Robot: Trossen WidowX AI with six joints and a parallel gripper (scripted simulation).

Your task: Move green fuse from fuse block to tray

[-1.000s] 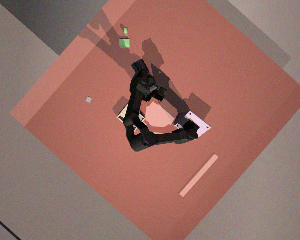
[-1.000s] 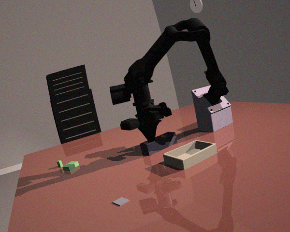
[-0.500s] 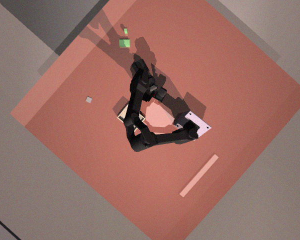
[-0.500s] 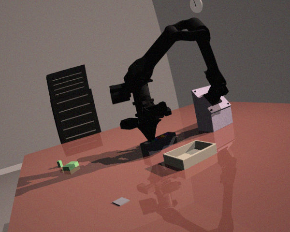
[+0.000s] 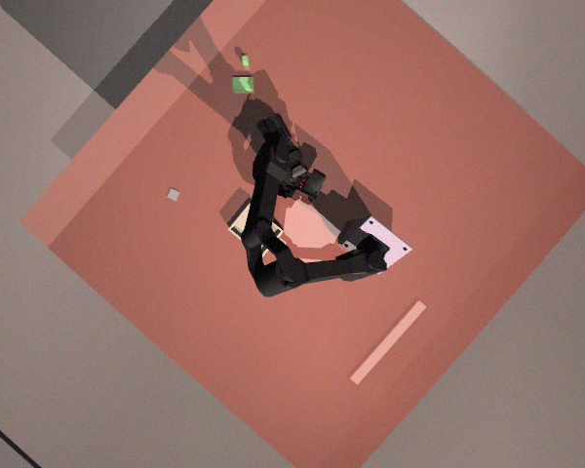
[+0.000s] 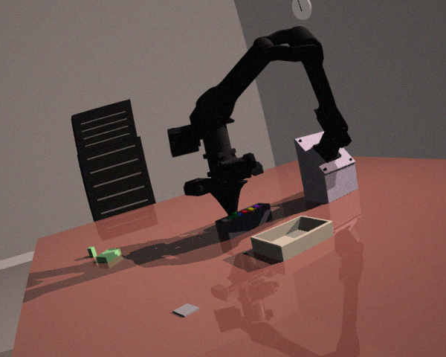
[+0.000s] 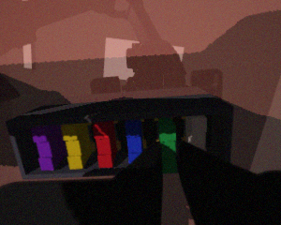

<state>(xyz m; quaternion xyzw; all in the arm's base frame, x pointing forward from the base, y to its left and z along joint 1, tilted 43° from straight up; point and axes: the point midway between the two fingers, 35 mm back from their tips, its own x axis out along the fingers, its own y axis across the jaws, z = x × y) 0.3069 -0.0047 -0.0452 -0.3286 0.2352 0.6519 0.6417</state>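
Observation:
The green fuse [image 7: 169, 141] [image 6: 232, 216] sits upright in its slot in the dark fuse block [image 7: 131, 105] [image 6: 250, 224], between the blue fuse [image 7: 134, 145] and the grey-white fuse [image 7: 198, 128]. My gripper [image 7: 168, 148] [image 6: 233, 213] points down at the block and is shut on the green fuse, one finger on each side. The red fuse [image 7: 104, 152], yellow fuse [image 7: 74, 152] and purple fuse [image 7: 45, 152] stand farther left in the wrist view. The beige tray [image 6: 305, 239] [image 5: 240, 221] is empty where its inside shows. The fingertips are hidden in the top view.
A green block [image 5: 243, 84] [image 6: 108, 256] and a small green piece [image 5: 245, 60] [image 6: 91, 251] lie beyond the fuse block. A small grey square [image 5: 173, 193] [image 6: 185, 309] lies flat. The arm's base is on a pale box [image 5: 391, 244] [image 6: 342, 184]. A pale strip [image 5: 388, 342] lies farther off.

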